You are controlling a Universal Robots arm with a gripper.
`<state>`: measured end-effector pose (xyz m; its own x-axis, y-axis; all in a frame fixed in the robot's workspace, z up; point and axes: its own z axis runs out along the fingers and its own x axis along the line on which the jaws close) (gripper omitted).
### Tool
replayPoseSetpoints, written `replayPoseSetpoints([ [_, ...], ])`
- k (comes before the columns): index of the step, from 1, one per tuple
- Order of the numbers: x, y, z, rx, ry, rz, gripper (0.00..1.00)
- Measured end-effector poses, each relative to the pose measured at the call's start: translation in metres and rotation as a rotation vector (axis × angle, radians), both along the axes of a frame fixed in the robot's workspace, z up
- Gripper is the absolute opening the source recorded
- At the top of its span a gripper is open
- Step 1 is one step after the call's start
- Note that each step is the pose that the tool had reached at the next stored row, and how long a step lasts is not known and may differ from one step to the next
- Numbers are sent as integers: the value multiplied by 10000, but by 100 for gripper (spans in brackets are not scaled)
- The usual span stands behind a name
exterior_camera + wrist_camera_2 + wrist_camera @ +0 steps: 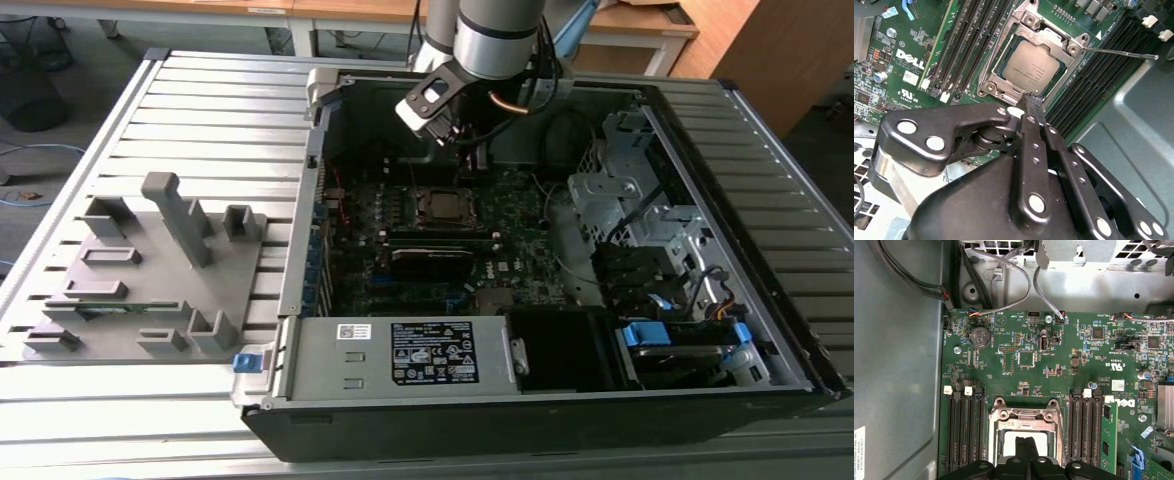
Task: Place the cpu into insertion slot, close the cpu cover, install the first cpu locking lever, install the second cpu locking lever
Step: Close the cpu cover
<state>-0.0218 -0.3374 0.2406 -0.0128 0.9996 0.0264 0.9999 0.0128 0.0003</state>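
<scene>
1. One grey robot arm (497, 35) reaches down into an open black-and-grey computer case (310, 200), which rests on a slatted metal counter (200, 110).
2. Black two-fingered tool (1032, 101): clenched, with the fingers pressed together and nothing visible between them. In the second wrist view its tips are at the near edge of the socket frame; whether they touch it cannot be told. In the first wrist view the tool (1027, 442) hangs over the socket.
3. Small flat square cpu (1029, 67) with a dull grey metal face: it lies flat inside the socket, face up. Its pale face also shows on both sides of the fingers in the first wrist view (1041, 440).
4. Square insertion slot (989, 85) with a silvery metal rim (445, 205): set into the green circuit board (1054, 360), between two banks of long black memory slots (961, 425). In the exterior view it lies below the arm.
5. Thin silvery cpu cover (1046, 36), a frame with a cut-out centre: it appears to lie down around the chip's face.
6. Thin silvery wire lever (1119, 52): it runs from a corner of the socket out over the memory slots.
7. Grey moulded fixture (147, 270) with upright posts: it stands on the counter beside the case, at the exterior view's left.
</scene>
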Motion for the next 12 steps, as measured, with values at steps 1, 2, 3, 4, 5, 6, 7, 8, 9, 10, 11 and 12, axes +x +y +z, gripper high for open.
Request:
replayPoseSetpoints([
  [1, 0, 0, 1, 0, 0, 0, 11],
  [2, 0, 0, 1, 1, 0, 0, 11],
  [3, 0, 0, 1, 2, -1, 0, 11],
  [4, 0, 0, 1, 2, -1, 0, 11],
  [5, -1, 0, 2, 1, -2, 0, 11],
  [6, -5, 0, 2, 1, -10, 0, 11],
  [7, -15, 0, 2, 0, -28, 1, 11],
  [8, -29, 0, 2, -1, -58, 1, 11],
  [9, -43, 0, 0, 2, -97, 1, 11],
  [10, -56, 0, -3, 4, -133, 0, 11],
  [11, -69, 0, -8, 4, -168, 0, 11],
  [12, -78, 0, -16, 5, -193, 0, 11],
])
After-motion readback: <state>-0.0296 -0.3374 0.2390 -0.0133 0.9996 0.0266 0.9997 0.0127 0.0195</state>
